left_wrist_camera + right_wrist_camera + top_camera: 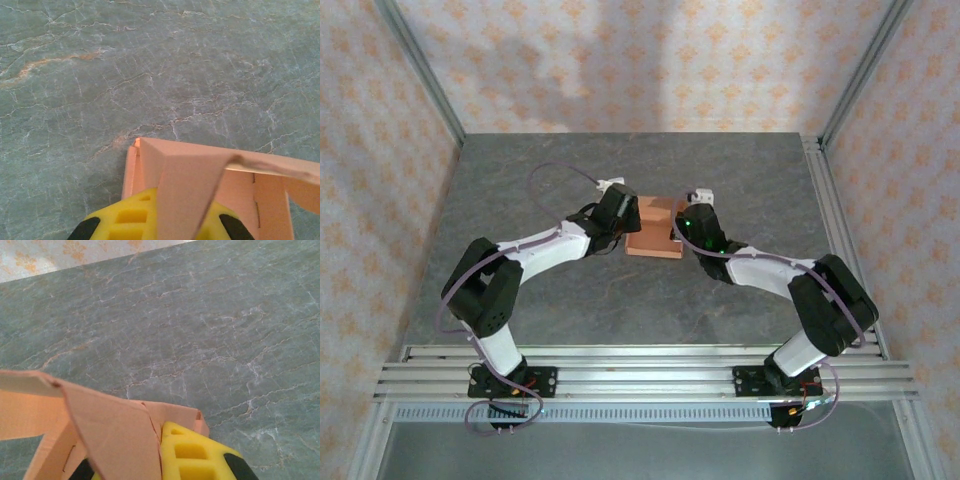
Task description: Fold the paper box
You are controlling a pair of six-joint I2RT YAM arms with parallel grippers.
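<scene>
Grey marbled table (640, 300); on it, mid-table, lies one thing — the paper box (655, 236).

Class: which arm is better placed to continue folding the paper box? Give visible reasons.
Left, probably. The left tool pinches a raised flap of the paper box squarely between its pads; the right tool seems to hold its flap off-centre.

Pinches a raised flap of the salmon-orange paper box (112, 432) with the right tool (155, 467), yellow pad (192, 455) pressed against the card's right side, above grey-green veined desk (200, 330), patterned wall (50, 255) at top left.
</scene>
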